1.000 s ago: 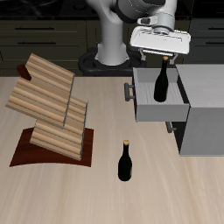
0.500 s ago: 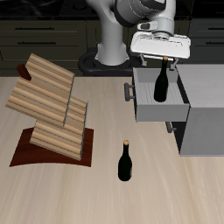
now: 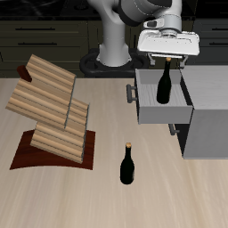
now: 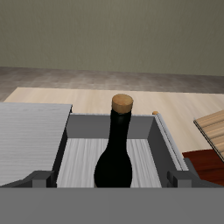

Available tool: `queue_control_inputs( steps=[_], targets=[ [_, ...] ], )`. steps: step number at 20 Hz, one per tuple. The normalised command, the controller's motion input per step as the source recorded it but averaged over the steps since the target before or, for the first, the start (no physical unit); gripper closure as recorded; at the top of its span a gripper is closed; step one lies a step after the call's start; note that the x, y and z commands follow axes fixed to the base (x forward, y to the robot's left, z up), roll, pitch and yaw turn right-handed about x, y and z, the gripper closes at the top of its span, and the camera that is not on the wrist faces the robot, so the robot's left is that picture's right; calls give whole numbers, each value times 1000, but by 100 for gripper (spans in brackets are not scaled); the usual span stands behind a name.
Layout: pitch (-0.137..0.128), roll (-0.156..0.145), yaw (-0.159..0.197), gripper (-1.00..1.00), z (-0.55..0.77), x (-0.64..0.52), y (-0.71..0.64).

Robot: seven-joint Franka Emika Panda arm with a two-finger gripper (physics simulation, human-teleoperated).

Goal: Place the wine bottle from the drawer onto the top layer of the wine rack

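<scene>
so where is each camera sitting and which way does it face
Exterior view: in front of the table and above it, looking back at the arm, whose gripper hangs over the wine bottle standing in the drawer; the wine rack and a second bottle also show.
Wrist view: on the gripper, facing the wine bottle; its fingertips show.
Both show bottle, drawer and rack.

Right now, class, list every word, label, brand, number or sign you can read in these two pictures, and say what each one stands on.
None: no readable text shows in either view.
The wine bottle standing in the drawer bears no label.
The second bottle on the table is plain too.
The wine rack and the cabinet carry no writing.
The claw shows no readable marking.
</scene>
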Motion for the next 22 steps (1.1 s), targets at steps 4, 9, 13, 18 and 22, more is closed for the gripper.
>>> queue_control_inputs(
  steps=[4,9,13,18,22],
  targets=[
    [-44,2,20,-100,113,62,-5],
    [20,-8,-13,-100,-17,217,-48],
    [11,-1,-7,-100,-51,79,19],
    [37,-1,-15,-100,-113,235,-49],
    [10,-9,0,-100,-83,130,-47]
  ],
)
